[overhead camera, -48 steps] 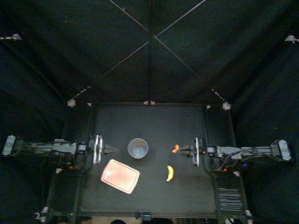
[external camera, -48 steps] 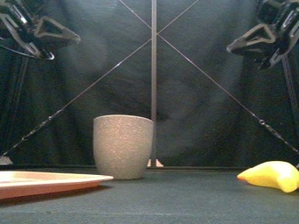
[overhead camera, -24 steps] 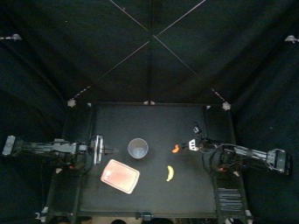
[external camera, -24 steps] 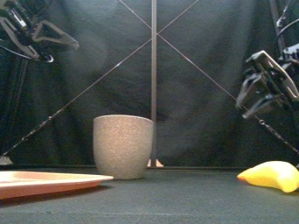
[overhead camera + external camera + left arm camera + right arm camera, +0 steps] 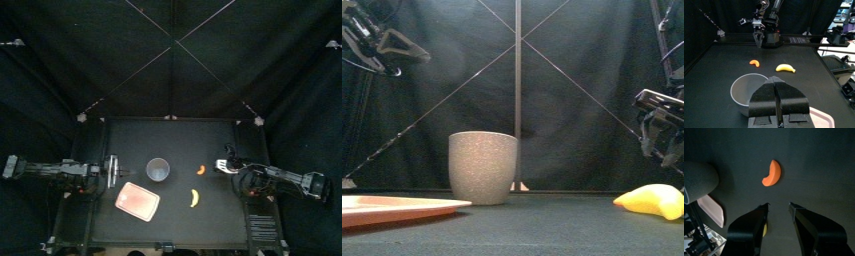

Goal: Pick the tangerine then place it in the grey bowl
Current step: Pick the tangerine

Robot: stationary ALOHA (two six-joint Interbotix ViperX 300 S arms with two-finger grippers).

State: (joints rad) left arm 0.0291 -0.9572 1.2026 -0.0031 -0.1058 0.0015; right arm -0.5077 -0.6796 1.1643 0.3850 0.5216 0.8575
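The tangerine (image 5: 203, 168), an orange crescent-shaped slice, lies flat on the black table (image 5: 174, 135) to the right of the grey bowl (image 5: 159, 170), a tall speckled cup standing upright near the table's middle. Nothing touches the fruit. Just to its right, the right gripper (image 5: 227, 165) hangs low over the table with its jaws spread apart and empty; in the right wrist view the slice (image 5: 771, 173) sits just beyond the fingertips (image 5: 791, 204), in line with the gap between them. A yellow toy banana (image 5: 193, 198) lies nearer the table's front edge, apart from the slice. A flat pink tray (image 5: 139, 200) rests in front of the bowl and to its left. On the far side of the bowl, the left gripper (image 5: 111, 170) is held above the table's left side, its jaws pressed together on nothing.
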